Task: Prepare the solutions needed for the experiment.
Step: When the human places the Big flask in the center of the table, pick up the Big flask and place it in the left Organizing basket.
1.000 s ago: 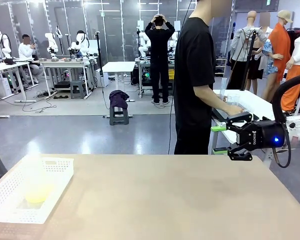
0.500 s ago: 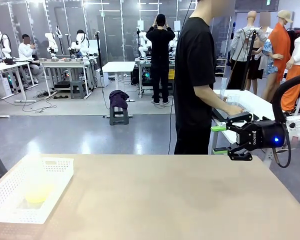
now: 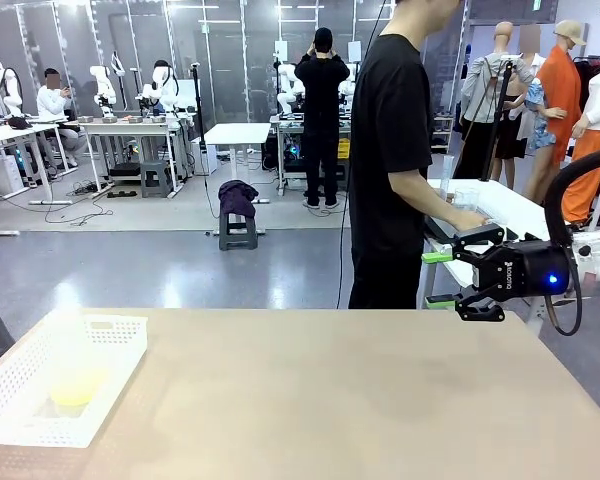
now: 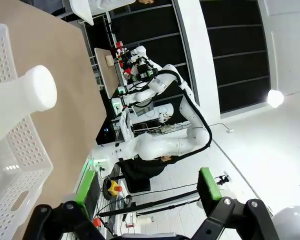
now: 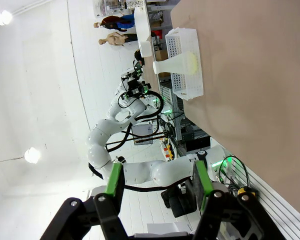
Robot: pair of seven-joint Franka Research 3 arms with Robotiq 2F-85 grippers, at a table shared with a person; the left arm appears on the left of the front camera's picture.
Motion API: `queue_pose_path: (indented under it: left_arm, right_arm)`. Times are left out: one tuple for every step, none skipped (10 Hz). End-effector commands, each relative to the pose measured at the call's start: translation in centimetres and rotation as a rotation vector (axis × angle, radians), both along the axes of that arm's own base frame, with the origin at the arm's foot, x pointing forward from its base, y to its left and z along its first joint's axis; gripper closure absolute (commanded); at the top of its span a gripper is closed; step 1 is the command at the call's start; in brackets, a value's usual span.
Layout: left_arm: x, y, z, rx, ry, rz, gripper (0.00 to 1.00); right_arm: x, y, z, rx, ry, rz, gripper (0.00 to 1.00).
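Note:
The solutions show as a shallow pool of pale yellow liquid (image 3: pixel 78 387) in a clear conical flask (image 5: pixel 173 64) that stands in a white perforated basket (image 3: pixel 117 326) at the table's near left. In the right wrist view the yellow liquid (image 5: pixel 192 60) glows at the flask's base, far off. The flask's white-capped neck (image 4: pixel 36 93) juts out beside the basket (image 4: pixel 14 150) in the left wrist view. My left gripper (image 4: pixel 147 187) is open and empty, close by the basket. My right gripper (image 3: pixel 439 278) hangs open and empty over the table's far right edge.
The tan table (image 3: pixel 330 400) is bare from the basket across to its right side. A person in black (image 3: pixel 390 150) stands at the far edge, turned toward a white side table (image 3: pixel 510 205) on the right, with a hand (image 3: pixel 469 218) on it just behind my right gripper.

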State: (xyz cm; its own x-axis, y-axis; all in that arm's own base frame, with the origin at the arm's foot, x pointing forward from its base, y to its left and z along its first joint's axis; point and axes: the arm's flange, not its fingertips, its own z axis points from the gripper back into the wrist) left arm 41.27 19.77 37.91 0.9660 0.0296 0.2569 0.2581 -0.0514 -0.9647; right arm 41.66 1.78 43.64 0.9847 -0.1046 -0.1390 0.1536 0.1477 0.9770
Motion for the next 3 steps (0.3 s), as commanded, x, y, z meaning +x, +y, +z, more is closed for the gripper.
queue_pose_path:
  left_arm:
    - [-0.37, -0.37, 0.32, -0.002, -0.020, 0.002, 0.00]
    - [-0.37, -0.37, 0.32, -0.002, -0.020, 0.002, 0.00]
    - [-0.37, -0.37, 0.32, -0.002, -0.020, 0.002, 0.00]
  right_arm:
    - [-0.01, -0.04, 0.12, 0.005, -0.003, -0.001, 0.30]
    - [-0.01, -0.04, 0.12, 0.005, -0.003, -0.001, 0.30]
    - [-0.01, -0.04, 0.12, 0.005, -0.003, -0.001, 0.30]
